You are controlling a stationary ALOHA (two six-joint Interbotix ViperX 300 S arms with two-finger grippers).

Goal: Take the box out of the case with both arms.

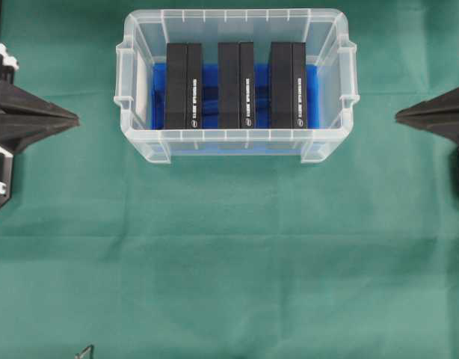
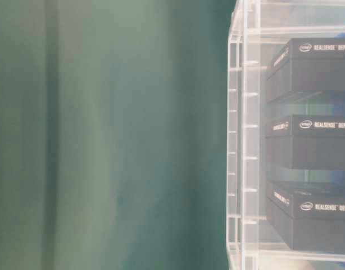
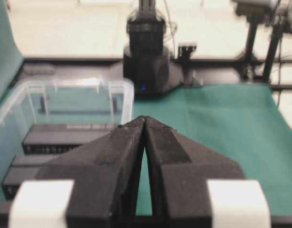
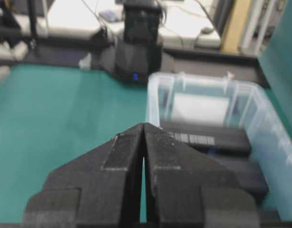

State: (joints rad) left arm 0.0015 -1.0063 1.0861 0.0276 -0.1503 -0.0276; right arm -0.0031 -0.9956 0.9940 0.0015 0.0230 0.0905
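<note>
The clear plastic case (image 1: 140, 26) stands at the top centre of the green cloth, its bottom lined blue. Three black boxes stand side by side in it: left (image 1: 184, 85), middle (image 1: 236, 84) and right (image 1: 288, 84). The table-level view shows the case wall (image 2: 243, 140) with the boxes (image 2: 313, 140) behind it. My left gripper (image 1: 76, 118) is shut and empty at the far left, its tip pointing toward the case. At the far right my right gripper (image 1: 398, 115) is shut too, holding nothing. Both wrist views show the fingertips (image 3: 144, 120) (image 4: 143, 125) touching, with the case (image 3: 127, 92) (image 4: 153, 95) beyond them.
Green cloth (image 1: 229, 269) covers the table in front of the case. A small dark object (image 1: 85, 351) pokes in at the bottom edge, left of centre. The opposite arm's base (image 3: 146, 61) (image 4: 136, 52) stands at the far table edge in each wrist view.
</note>
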